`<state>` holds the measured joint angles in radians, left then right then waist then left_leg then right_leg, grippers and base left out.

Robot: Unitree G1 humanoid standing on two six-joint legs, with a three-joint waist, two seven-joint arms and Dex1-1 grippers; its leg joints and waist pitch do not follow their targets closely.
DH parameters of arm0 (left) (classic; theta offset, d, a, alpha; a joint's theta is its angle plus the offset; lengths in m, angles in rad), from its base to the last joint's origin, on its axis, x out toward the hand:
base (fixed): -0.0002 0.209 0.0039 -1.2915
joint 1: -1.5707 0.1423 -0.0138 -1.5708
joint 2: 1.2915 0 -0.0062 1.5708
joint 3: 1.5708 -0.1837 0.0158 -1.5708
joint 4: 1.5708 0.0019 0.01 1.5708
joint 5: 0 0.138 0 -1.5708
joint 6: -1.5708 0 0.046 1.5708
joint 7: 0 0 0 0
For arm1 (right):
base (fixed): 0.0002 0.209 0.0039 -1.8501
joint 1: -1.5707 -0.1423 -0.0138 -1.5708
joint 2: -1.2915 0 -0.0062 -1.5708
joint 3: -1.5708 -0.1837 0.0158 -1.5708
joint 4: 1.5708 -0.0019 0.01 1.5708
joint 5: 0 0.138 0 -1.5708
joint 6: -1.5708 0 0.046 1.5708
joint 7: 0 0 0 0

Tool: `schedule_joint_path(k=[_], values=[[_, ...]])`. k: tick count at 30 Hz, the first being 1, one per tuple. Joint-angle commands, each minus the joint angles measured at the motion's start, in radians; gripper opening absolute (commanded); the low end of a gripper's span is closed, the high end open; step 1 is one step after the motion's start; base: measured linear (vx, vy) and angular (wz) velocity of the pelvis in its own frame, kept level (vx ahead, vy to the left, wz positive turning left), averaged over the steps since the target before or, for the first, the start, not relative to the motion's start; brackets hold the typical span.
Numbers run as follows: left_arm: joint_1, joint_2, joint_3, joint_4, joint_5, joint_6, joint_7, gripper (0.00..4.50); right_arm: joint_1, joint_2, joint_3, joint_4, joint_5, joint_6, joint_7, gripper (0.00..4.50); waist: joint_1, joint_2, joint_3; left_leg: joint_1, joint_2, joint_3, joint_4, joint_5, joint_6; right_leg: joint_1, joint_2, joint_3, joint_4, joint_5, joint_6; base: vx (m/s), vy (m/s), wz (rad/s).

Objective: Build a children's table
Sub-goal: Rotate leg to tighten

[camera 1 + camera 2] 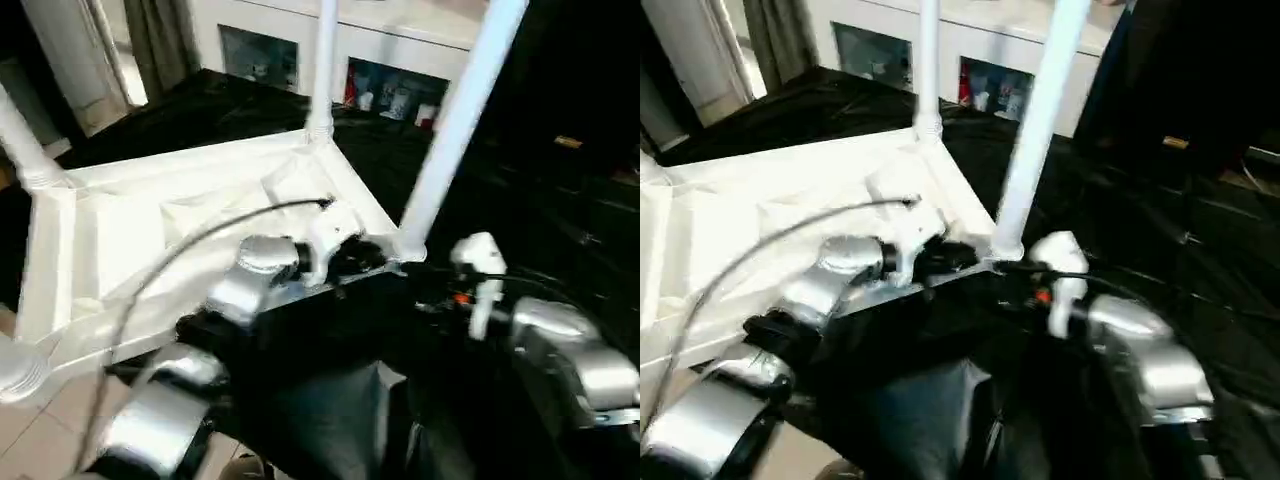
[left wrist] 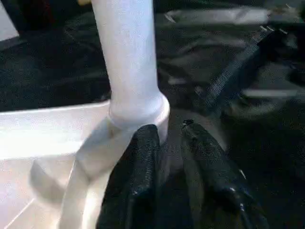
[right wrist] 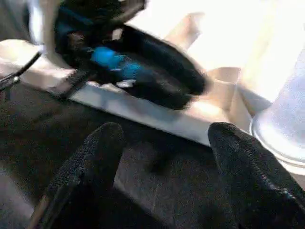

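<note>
Head view: tabletop [image 1: 180,240] inverted on black cloth [image 1: 560,230]; near-corner leg [image 1: 455,125] upright, between both grippers.
L wrist: left gripper [image 2: 167,134] fingers narrowly parted, empty, at leg's socket [image 2: 143,119].
R wrist: right gripper [image 3: 164,138] partly open, empty, farther off.

The tabletop [image 1: 190,240] lies upside down before me on black cloth, white plastic, its ribbed underside up, stretching from centre out toward nine o'clock. Legs stand in its corner sockets. The near-right leg [image 1: 455,125] rises from the socket at my two o'clock and leans toward one o'clock; up close its tube [image 2: 126,52] sits seated in the round collar. The far-right leg [image 1: 323,65] stands upright at twelve o'clock. A third leg [image 1: 20,140] leans at the far-left corner, about ten o'clock. At eight o'clock a flared white end [image 1: 18,368] shows at the near-left corner.
</note>
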<state>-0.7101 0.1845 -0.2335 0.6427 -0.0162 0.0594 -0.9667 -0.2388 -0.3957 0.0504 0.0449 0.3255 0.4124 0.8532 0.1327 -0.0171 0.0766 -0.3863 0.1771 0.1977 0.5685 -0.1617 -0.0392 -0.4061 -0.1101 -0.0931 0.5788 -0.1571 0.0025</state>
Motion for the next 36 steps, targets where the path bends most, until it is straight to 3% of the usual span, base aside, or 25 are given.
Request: schedule_joint_path(k=[1, 2, 3, 5, 6, 7, 8, 9, 10, 12, 14, 15, 16, 17, 18, 19, 20, 21, 23, 24, 29, 31, 33, 34, 36], values=[[0.048, 0.068, 0.014, -0.122, -0.026, 0.096, -0.071, 1.31, -0.022, 0.028, 0.001, 0.004, 0.005, -0.007, -0.041, 3.15, 0.001, -0.008, -0.064, 0.021, 0.064, -0.030, -0.072, -0.237, 0.053, 0.046, -0.066, 0.051, -0.056, -0.228, -0.219, 0.000, 0.000, 0.00], [0.056, 0.080, 0.014, -0.140, -0.029, 0.109, -0.080, 1.38, -0.024, 0.034, 0.002, 0.006, 0.005, -0.008, -0.046, 3.15, -0.004, -0.008, -0.061, 0.017, 0.066, -0.032, -0.076, -0.234, 0.047, 0.045, -0.067, 0.052, -0.051, -0.225, -0.226, 0.000, 0.000, 0.00], [0.056, 0.080, 0.014, -0.140, -0.029, 0.109, -0.080, 1.43, -0.024, 0.034, 0.002, 0.006, 0.005, -0.008, -0.046, 3.15, -0.007, -0.005, -0.059, 0.024, 0.063, -0.027, -0.076, -0.258, 0.038, 0.038, -0.060, 0.052, -0.059, -0.251, -0.218, 0.000, 0.000, 0.00], [0.109, 0.147, 0.019, -0.253, -0.051, 0.197, -0.121, 1.55, -0.029, 0.069, 0.007, 0.010, -0.001, -0.012, -0.073, 3.15, -0.008, -0.005, -0.059, 0.026, 0.067, -0.029, -0.080, -0.259, 0.028, 0.038, -0.063, 0.054, -0.055, -0.244, -0.221, 0.000, 0.000, 0.00], [0.176, 0.220, 0.029, -0.392, -0.085, 0.303, -0.160, 1.64, -0.037, 0.108, 0.017, 0.022, -0.012, -0.018, -0.100, 3.15, -0.007, -0.005, -0.057, 0.024, 0.069, -0.032, -0.082, -0.263, 0.016, 0.040, -0.067, 0.054, -0.050, -0.251, -0.219, 0.000, 0.000, 0.00], [0.221, 0.260, 0.039, -0.479, -0.110, 0.363, -0.172, 1.74, -0.043, 0.132, 0.023, 0.040, -0.021, -0.024, -0.121, 3.15, -0.018, -0.020, -0.053, 0.021, 0.069, -0.030, -0.087, -0.258, 0.010, 0.036, -0.060, 0.054, -0.046, -0.239, -0.220, 0.000, 0.000, 0.00], [0.255, 0.287, 0.047, -0.540, -0.128, 0.403, -0.179, 1.74, -0.049, 0.150, 0.027, 0.056, -0.025, -0.031, -0.133, 3.15, -0.022, -0.005, -0.051, 0.022, 0.068, -0.031, -0.090, -0.272, -0.002, 0.034, -0.058, 0.054, -0.044, -0.252, -0.220, 0.000, 0.000, 0.00], [0.299, 0.315, 0.058, -0.621, -0.155, 0.453, -0.176, 1.80, -0.059, 0.173, 0.036, 0.080, -0.034, -0.045, -0.152, 3.15, -0.025, -0.005, -0.048, 0.027, 0.065, -0.027, -0.091, -0.284, -0.004, 0.027, -0.054, 0.055, -0.052, -0.262, -0.218, 0.000, 0.000, 0.00], [0.299, 0.315, 0.058, -0.621, -0.155, 0.453, -0.176, 1.97, -0.059, 0.173, 0.036, 0.080, -0.034, -0.045, -0.152, 3.15, -0.024, -0.013, -0.044, 0.027, 0.066, -0.028, -0.091, -0.292, -0.013, 0.028, -0.055, 0.057, -0.049, -0.266, -0.220, 0.000, 0.000, 0.00], [0.358, 0.346, 0.073, -0.735, -0.192, 0.523, -0.166, 2.06, -0.073, 0.207, 0.046, 0.108, -0.036, -0.057, -0.170, 3.15, -0.018, -0.013, -0.040, 0.038, 0.065, -0.021, -0.090, -0.305, -0.024, 0.018, -0.050, 0.060, -0.053, -0.262, -0.213, 0.000, 0.000, 0.00], [0.358, 0.346, 0.073, -0.735, -0.192, 0.523, -0.166, 2.17, -0.073, 0.207, 0.046, 0.108, -0.036, -0.057, -0.170, 3.15, -0.020, -0.015, -0.038, 0.032, 0.064, -0.024, -0.093, -0.303, -0.024, 0.021, -0.050, 0.061, -0.052, -0.257, -0.211, 0.000, 0.000, 0.00], [0.393, 0.351, 0.089, -0.805, -0.216, 0.559, -0.148, 2.22, -0.090, 0.236, 0.049, 0.132, -0.042, -0.073, -0.193, 3.15, -0.020, -0.025, -0.034, 0.029, 0.064, -0.025, -0.094, -0.305, -0.028, 0.023, -0.055, 0.063, -0.050, -0.270, -0.200, 0.000, 0.000, 0.00], [0.393, 0.351, 0.089, -0.805, -0.216, 0.559, -0.148, 2.28, -0.090, 0.236, 0.049, 0.132, -0.042, -0.073, -0.193, 3.15, -0.020, -0.022, -0.031, 0.026, 0.062, -0.026, -0.097, -0.309, -0.032, 0.024, -0.053, 0.062, -0.055, -0.298, -0.185, 0.000, 0.000, 0.00], [0.436, 0.355, 0.111, -0.882, -0.231, 0.593, -0.124, 2.40, -0.123, 0.281, 0.046, 0.179, -0.056, -0.107, -0.241, 3.15, -0.020, -0.025, -0.029, 0.030, 0.062, -0.024, -0.097, -0.317, -0.033, 0.021, -0.052, 0.063, -0.059, -0.308, -0.178, 0.000, 0.000, 0.00], [0.478, 0.364, 0.134, -0.962, -0.245, 0.639, -0.103, 2.50, -0.156, 0.324, 0.037, 0.228, -0.076, -0.133, -0.304, 3.15, -0.030, -0.019, -0.030, 0.019, 0.062, -0.030, -0.100, -0.326, -0.054, 0.025, -0.057, 0.063, -0.051, -0.315, -0.183, 0.000, 0.000, 0.00], [0.531, 0.384, 0.159, -1.045, -0.256, 0.687, -0.086, 2.56, -0.197, 0.368, 0.016, 0.294, -0.099, -0.164, -0.398, 3.15, -0.032, -0.020, -0.031, 0.022, 0.063, -0.032, -0.102, -0.325, -0.062, 0.027, -0.058, 0.062, -0.055, -0.319, -0.180, 0.000, 0.000, 0.00], [0.586, 0.411, 0.182, -1.109, -0.251, 0.722, -0.075, 2.56, -0.235, 0.404, -0.009, 0.354, -0.110, -0.197, -0.477, 3.15, -0.042, -0.022, -0.031, 0.016, 0.063, -0.033, -0.103, -0.320, -0.067, 0.029, -0.059, 0.063, -0.050, -0.306, -0.188, 0.000, 0.000, 0.00], [0.589, 0.412, 0.184, -1.113, -0.250, 0.723, -0.074, 2.59, -0.237, 0.406, -0.011, 0.357, -0.110, -0.198, -0.482, 3.15, -0.053, -0.024, -0.030, 0.009, 0.060, -0.036, -0.104, -0.306, -0.071, 0.035, -0.057, 0.061, -0.048, -0.306, -0.182, 0.000, 0.000, 0.00], [0.656, 0.447, 0.215, -1.179, -0.239, 0.761, -0.055, 2.94, -0.273, 0.442, -0.041, 0.418, -0.113, -0.250, -0.557, 3.15, -0.052, -0.018, -0.028, 0.032, 0.057, -0.025, -0.096, -0.309, -0.065, 0.017, -0.045, 0.066, -0.052, -0.268, -0.172, 0.000, 0.000, 0.00], [0.687, 0.459, 0.236, -1.200, -0.236, 0.778, -0.046, 2.94, -0.283, 0.452, -0.050, 0.437, -0.110, -0.273, -0.575, 3.15, -0.051, -0.016, -0.030, 0.026, 0.056, -0.026, -0.096, -0.284, -0.061, 0.025, -0.040, 0.066, -0.047, -0.234, -0.168, 0.000, 0.000, 0.00], [0.794, 0.499, 0.309, -1.288, -0.250, 0.841, -0.029, 3.41, -0.309, 0.470, -0.079, 0.497, -0.113, -0.332, -0.647, 3.15, -0.046, -0.015, -0.033, 0.036, 0.052, -0.018, -0.089, -0.253, -0.061, 0.018, -0.022, 0.076, -0.036, -0.145, -0.169, 0.000, 0.000, 0.00], [0.839, 0.516, 0.342, -1.332, -0.259, 0.875, -0.009, 3.44, -0.337, 0.479, -0.114, 0.558, -0.116, -0.371, -0.691, 3.15, -0.048, -0.016, -0.031, 0.031, 0.052, -0.019, -0.092, -0.274, -0.063, 0.020, -0.022, 0.076, -0.039, -0.177, -0.160, 0.000, 0.000, 0.00], [0.876, 0.531, 0.373, -1.347, -0.246, 0.883, 0.013, 3.83, -0.376, 0.473, -0.157, 0.630, -0.109, -0.419, -0.742, 3.15, -0.047, -0.021, -0.033, 0.038, 0.052, -0.017, -0.089, -0.307, -0.066, 0.015, -0.024, 0.079, -0.042, -0.219, -0.155, 0.000, 0.000, 0.00], [0.882, 0.534, 0.378, -1.350, -0.244, 0.884, 0.016, 3.83, -0.383, 0.470, -0.165, 0.643, -0.108, -0.429, -0.752, 3.15, -0.047, -0.019, -0.029, 0.035, 0.051, -0.018, -0.091, -0.324, -0.069, 0.014, -0.025, 0.080, -0.046, -0.250, -0.148, 0.000, 0.000, 0.00], [0.898, 0.541, 0.391, -1.358, -0.239, 0.883, 0.022, 3.90, -0.406, 0.458, -0.191, 0.680, -0.101, -0.449, -0.782, 3.15, -0.042, -0.019, -0.028, 0.044, 0.050, -0.016, -0.089, -0.356, -0.072, 0.004, -0.022, 0.083, -0.052, -0.292, -0.129, 0.000, 0.000, 0.00]])
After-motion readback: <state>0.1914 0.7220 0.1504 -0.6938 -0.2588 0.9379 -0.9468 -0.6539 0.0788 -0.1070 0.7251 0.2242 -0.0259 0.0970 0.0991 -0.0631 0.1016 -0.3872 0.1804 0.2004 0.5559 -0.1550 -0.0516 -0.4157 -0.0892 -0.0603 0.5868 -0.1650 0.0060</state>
